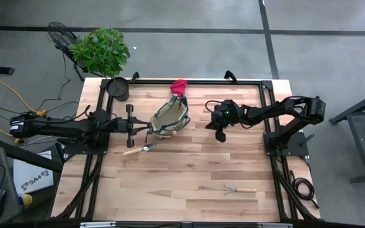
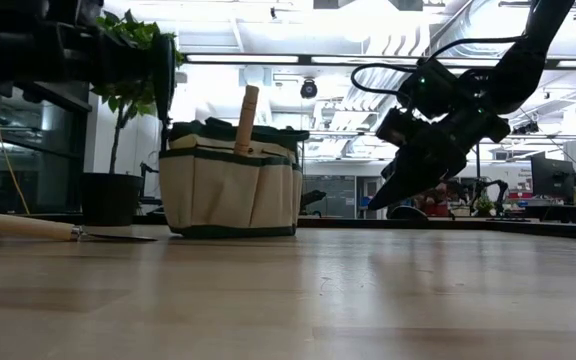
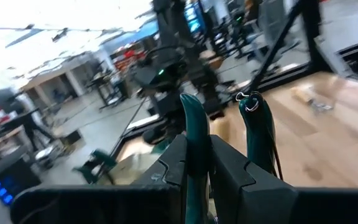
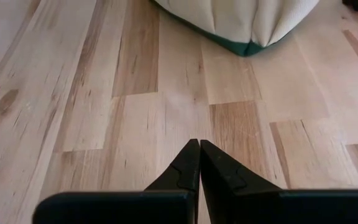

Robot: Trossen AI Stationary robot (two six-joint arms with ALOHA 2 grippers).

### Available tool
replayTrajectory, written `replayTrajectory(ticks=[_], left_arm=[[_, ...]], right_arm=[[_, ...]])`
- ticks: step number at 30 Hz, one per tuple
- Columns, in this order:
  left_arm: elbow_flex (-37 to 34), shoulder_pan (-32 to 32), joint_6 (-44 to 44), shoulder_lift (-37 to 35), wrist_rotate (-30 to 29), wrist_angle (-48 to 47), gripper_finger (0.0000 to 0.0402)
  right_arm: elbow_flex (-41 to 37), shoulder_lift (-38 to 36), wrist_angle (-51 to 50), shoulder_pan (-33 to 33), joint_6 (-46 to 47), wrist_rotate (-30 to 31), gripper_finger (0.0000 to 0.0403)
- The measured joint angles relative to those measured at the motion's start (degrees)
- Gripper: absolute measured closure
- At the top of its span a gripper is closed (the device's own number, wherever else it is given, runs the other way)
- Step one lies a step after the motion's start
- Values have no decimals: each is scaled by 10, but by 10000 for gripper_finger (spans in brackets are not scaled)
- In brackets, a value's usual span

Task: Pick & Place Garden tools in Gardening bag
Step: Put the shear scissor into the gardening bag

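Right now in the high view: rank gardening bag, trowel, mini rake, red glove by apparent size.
1. gardening bag, clearly the largest.
2. red glove: second largest showing, though it looks partly hidden behind the bag's rim, so its full size is unsure.
3. trowel and mini rake: about the same length, both thin; too close to rank.

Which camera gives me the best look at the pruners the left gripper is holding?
The left wrist view: the green pruners stand clamped in the left gripper, handles close up. The high view shows only the gripper beside the gardening bag; the low view hides them; the right wrist view misses them.
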Motion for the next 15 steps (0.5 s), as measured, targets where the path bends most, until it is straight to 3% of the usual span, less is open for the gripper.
replayTrajectory(ticks=[15], left_arm=[[0,0,-7,106,-105,97,367]], right_arm=[[0,0,7,0,3,0,399]])
